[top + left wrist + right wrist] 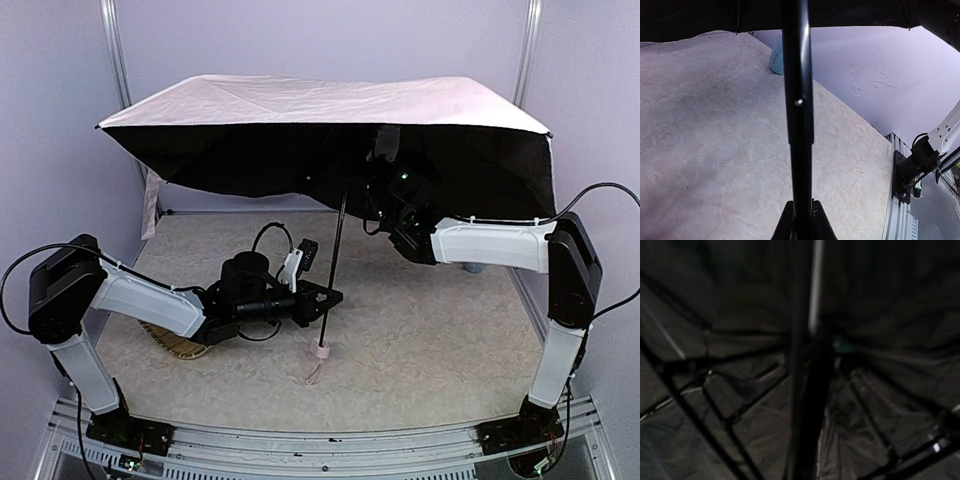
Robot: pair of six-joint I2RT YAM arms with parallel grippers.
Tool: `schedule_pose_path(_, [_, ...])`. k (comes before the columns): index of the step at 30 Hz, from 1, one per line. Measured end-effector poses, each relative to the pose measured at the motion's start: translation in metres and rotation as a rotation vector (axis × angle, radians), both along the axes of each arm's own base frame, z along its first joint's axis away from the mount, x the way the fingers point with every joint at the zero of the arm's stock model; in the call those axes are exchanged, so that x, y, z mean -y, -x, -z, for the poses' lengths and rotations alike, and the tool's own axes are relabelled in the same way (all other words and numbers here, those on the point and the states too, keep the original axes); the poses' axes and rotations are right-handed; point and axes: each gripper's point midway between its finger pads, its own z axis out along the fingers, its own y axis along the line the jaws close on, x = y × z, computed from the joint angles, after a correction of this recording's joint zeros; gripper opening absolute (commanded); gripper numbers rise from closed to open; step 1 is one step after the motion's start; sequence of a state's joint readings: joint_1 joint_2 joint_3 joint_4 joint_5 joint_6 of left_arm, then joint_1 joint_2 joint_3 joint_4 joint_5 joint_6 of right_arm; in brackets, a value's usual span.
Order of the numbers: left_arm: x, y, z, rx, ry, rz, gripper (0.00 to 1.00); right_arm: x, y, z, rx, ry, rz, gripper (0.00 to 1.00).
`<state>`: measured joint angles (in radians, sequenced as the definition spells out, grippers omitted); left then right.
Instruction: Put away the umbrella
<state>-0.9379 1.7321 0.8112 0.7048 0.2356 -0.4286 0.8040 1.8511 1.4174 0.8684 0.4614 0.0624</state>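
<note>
The umbrella stands open, its pale pink canopy (320,100) spread over the back of the table with the black lining facing down. Its thin black shaft (335,255) runs down to a small whitish handle (323,352) hanging above the mat. My left gripper (325,297) is shut on the shaft low down; in the left wrist view the shaft (799,125) rises from between the closed fingers (785,222). My right gripper (384,165) reaches up under the canopy beside the shaft. The right wrist view shows only dark lining (740,430) and ribs, and the jaws cannot be made out.
A woven straw tray (175,343) lies under my left forearm. A pale blue cup-like object (776,60) stands at the back right of the mat, partly behind my right arm (495,245). The metal frame rail (330,440) runs along the near edge.
</note>
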Motion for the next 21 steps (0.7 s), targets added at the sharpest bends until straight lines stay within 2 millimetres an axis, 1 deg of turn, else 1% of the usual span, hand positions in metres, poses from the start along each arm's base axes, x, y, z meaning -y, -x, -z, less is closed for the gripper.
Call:
schedule_pose_path(2, [0.0, 0.0, 0.0, 0.0, 0.001, 0.0, 0.0, 0.001, 0.002, -0.003, 0.014, -0.001, 0.012, 0.37])
schedule_pose_path(4, [0.001, -0.001, -0.002, 0.002, 0.003, 0.0, 0.0, 0.003, 0.003, -0.005, 0.022, -0.001, 0.021, 0.32])
schedule_pose_path(5, [0.001, -0.001, -0.003, 0.003, 0.005, 0.0, 0.0, 0.003, 0.003, -0.005, 0.024, -0.005, 0.02, 0.32])
schedule_pose_path(8, [0.002, 0.0, -0.003, 0.004, 0.005, 0.004, 0.0, 0.005, 0.005, -0.006, 0.031, -0.019, 0.025, 0.37])
schedule_pose_path(14, [0.002, 0.0, -0.004, 0.005, 0.005, 0.004, 0.0, 0.005, 0.005, 0.0, 0.021, -0.013, 0.026, 0.39])
schedule_pose_path(21, [0.001, -0.001, -0.003, 0.003, 0.001, 0.0, 0.0, 0.003, 0.005, 0.004, 0.001, -0.016, 0.017, 0.36])
